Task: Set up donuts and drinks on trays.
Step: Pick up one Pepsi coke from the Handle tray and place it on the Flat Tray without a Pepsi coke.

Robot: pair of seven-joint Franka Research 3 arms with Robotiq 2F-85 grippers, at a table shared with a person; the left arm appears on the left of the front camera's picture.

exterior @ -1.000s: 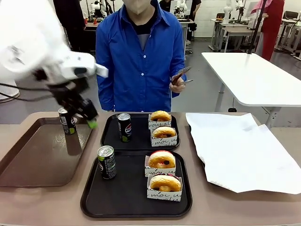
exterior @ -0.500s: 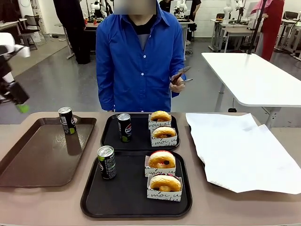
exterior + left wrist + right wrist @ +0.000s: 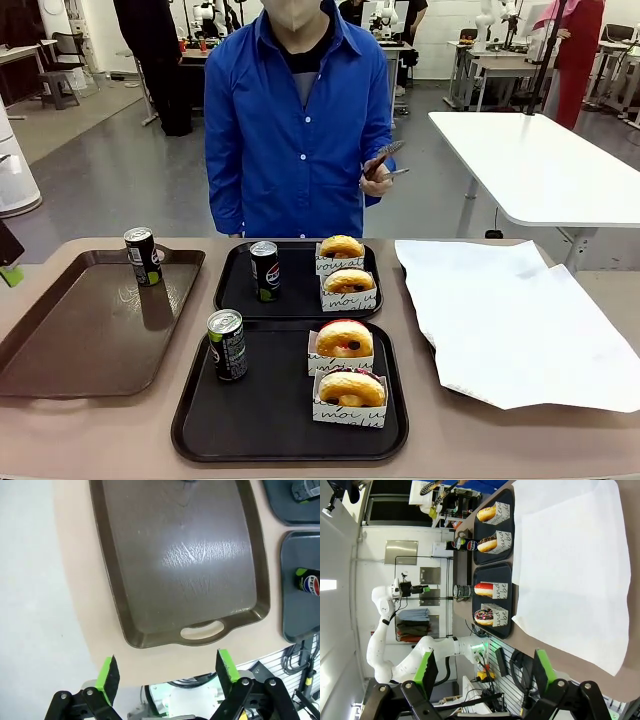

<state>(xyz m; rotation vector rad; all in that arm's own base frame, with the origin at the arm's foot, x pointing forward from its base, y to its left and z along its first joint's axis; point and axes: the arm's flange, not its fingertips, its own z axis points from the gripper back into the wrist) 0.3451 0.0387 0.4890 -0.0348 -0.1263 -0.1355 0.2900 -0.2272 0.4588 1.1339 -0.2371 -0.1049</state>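
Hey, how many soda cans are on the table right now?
3. One can stands at the far end of the brown tray, one can on the far black tray, and one can on the near black tray. None looks hidden.

You see two black trays (image 3: 290,420) mid-frame with golden-tan donuts (image 3: 350,385) in white, black-scripted boxes, black silver-topped cans (image 3: 227,344), a glossy brown tray (image 3: 90,330) left, white paper (image 3: 510,320) right.

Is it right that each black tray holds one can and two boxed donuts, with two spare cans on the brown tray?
Not quite. The front view shows one spare can on the brown tray, not two. Each black tray does hold one can and two boxed donuts.
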